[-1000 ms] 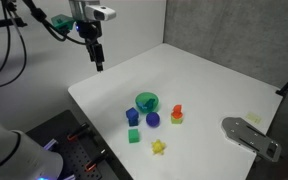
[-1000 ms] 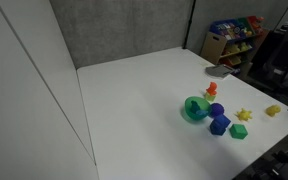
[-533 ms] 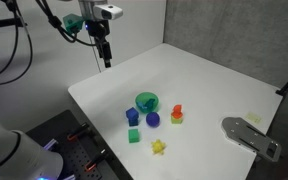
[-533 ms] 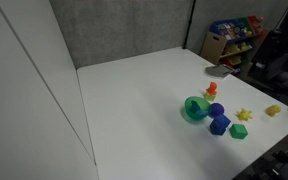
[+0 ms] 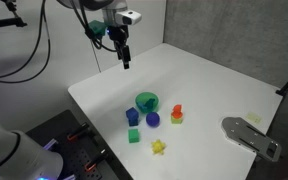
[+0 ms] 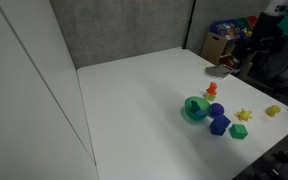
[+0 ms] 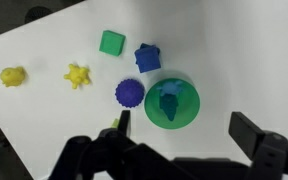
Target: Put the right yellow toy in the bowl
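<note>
The right yellow toy, a small star-like piece, lies in the wrist view and in both exterior views. The green bowl stands on the white table and holds a teal-blue toy. My gripper is open and empty. In an exterior view it hangs high over the table's far side, well apart from the toys. In the wrist view the bowl lies between my fingers, far below them.
Around the bowl lie a purple ball, a blue cube, a green cube, a red-and-orange toy and another yellow toy. A grey metal bracket sits at the table's edge.
My gripper has moved steadily to the right in the exterior view, from beyond the table's edge to over its far side. The toys and bowl have not moved.
</note>
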Motion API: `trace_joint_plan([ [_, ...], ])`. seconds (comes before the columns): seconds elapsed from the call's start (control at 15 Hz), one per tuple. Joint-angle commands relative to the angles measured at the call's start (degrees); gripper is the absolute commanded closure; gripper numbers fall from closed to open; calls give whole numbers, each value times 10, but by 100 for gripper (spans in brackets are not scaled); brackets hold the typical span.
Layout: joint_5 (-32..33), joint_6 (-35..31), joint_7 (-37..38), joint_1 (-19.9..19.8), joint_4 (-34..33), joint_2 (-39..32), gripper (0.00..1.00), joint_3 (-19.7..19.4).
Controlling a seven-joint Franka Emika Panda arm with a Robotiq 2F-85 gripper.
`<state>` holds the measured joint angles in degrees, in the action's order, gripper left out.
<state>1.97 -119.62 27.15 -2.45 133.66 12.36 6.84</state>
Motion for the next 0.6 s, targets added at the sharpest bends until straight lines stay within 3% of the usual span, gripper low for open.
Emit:
trace_joint_plan([
  [0.0, 25, -28, -16, -5, -42, -62, 0, -23],
  [0.27, 50, -93, -62, -10, -42, -99, 0, -57],
  [0.53, 33, -153, -119, -24, -38, -132, 0, -97],
])
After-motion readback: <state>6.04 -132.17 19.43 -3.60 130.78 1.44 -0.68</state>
